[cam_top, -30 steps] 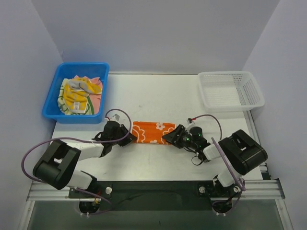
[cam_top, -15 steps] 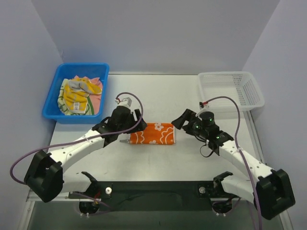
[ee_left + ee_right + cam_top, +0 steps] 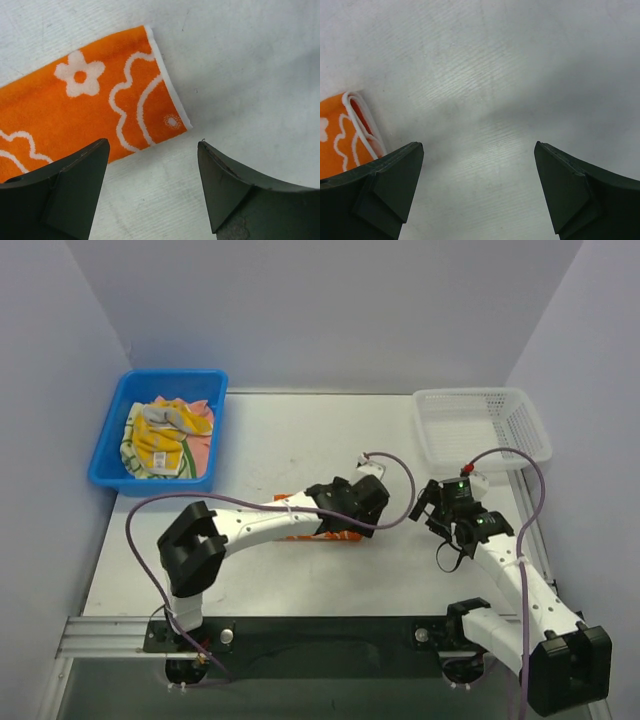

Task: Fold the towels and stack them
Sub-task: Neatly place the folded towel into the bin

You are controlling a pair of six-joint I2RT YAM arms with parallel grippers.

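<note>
An orange towel with white flowers (image 3: 80,105) lies folded flat on the table, largely covered by my left arm in the top view (image 3: 343,536). My left gripper (image 3: 151,146) hovers open over the towel's right end, with part of that end between its fingers; the top view shows that gripper (image 3: 372,496) reaching across from the left. My right gripper (image 3: 477,146) is open and empty over bare table, to the right of the towel's folded edge (image 3: 350,130). Its place in the top view is right of centre (image 3: 426,508). More towels (image 3: 160,438), yellow, pale green and pink, lie crumpled in the blue bin (image 3: 108,440).
A white mesh basket (image 3: 520,430) stands at the back right, with nothing in it. The blue bin stands at the back left. My left arm stretches diagonally across the table's middle, and cables loop off both arms.
Both grippers have opened and let go of the orange towel, which lies about as long as before. The left arm has swung right across it. The right gripper has drawn back to the right.
</note>
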